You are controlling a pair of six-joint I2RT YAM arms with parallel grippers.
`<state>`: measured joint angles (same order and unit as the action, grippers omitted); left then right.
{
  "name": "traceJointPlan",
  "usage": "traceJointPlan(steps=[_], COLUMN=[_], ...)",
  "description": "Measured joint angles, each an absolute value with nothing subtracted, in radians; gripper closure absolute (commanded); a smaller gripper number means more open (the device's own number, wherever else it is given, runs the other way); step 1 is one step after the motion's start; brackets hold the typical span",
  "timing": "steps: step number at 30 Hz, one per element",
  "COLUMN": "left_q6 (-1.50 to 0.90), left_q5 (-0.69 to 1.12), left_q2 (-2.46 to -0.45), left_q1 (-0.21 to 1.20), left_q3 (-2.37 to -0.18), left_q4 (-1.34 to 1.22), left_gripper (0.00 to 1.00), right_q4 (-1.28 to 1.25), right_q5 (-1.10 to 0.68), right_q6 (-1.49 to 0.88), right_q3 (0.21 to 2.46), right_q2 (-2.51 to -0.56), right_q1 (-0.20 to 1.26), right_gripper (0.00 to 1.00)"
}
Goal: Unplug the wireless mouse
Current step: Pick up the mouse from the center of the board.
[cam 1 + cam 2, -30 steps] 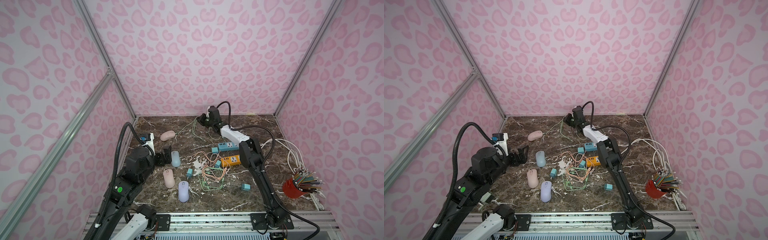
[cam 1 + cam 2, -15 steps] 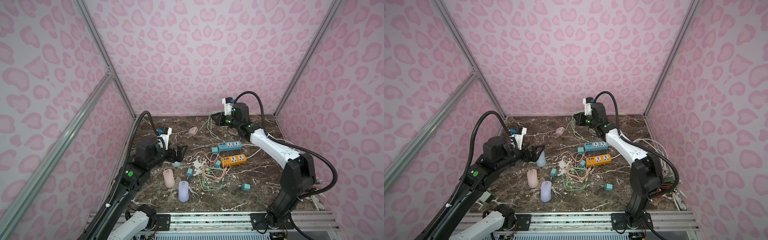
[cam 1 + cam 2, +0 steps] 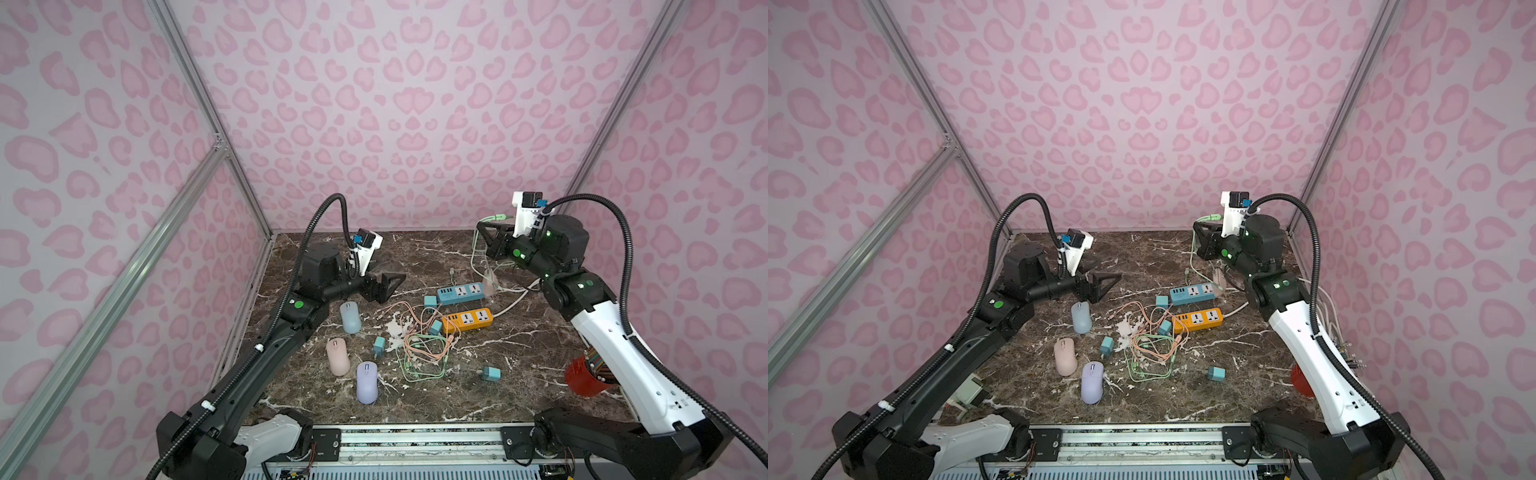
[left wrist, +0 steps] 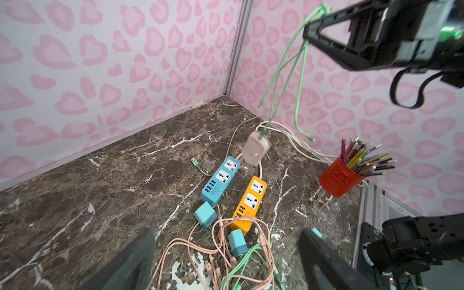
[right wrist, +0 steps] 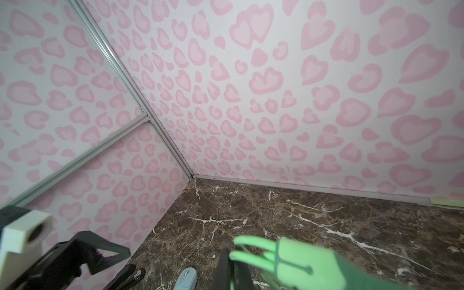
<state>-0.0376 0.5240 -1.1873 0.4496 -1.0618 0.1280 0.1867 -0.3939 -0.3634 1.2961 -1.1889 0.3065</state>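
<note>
Right gripper point(image 3: 482, 227) raised high near the back right corner, jaws closed tight on a green cable point(image 3: 494, 217). In the left wrist view the cable point(image 4: 283, 75) is pinched at the finger tips and falls away in several loose strands.

One strand runs down into the upper end of the pink mouse point(image 4: 255, 148); plug seated, small red light showing on the mouse body. Mouse tilted up on end, just beside the far end of the blue power strip point(image 4: 221, 179). Both top views place it there point(image 3: 489, 279) point(image 3: 1219, 277). Cannot tell whether its lower end rests on the table point(image 3: 540, 353).

Left gripper point(image 3: 390, 286) on the other side, jaws wide apart, nothing between them, off the table. A blue mouse point(image 3: 350, 316) lies just below and in front of it.

Between the arms: orange power strip point(image 3: 467, 319) beside the blue one, and a tangle of cables point(image 3: 419, 345). Red cup of pencils point(image 4: 336, 178) near the right wall.
</note>
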Motion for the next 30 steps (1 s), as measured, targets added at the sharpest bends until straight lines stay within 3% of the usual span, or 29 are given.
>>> traceJointPlan(steps=[11,30], left_q6=[0.029,0.103], left_q5=[0.658,0.635], left_q2=[-1.198,-1.237], left_q1=[0.450,0.570], left_q3=[-0.922,-0.841], left_q4=[-0.114,-0.204], left_gripper=[0.08,0.05], right_q4=[0.207,0.051], right_q5=[-0.467,-0.872], right_q6=[-0.401,-0.636], right_q3=[1.335,1.588], right_q2=[-1.161,-1.294], right_q1=[0.305,0.305], right_gripper=[1.00,1.00])
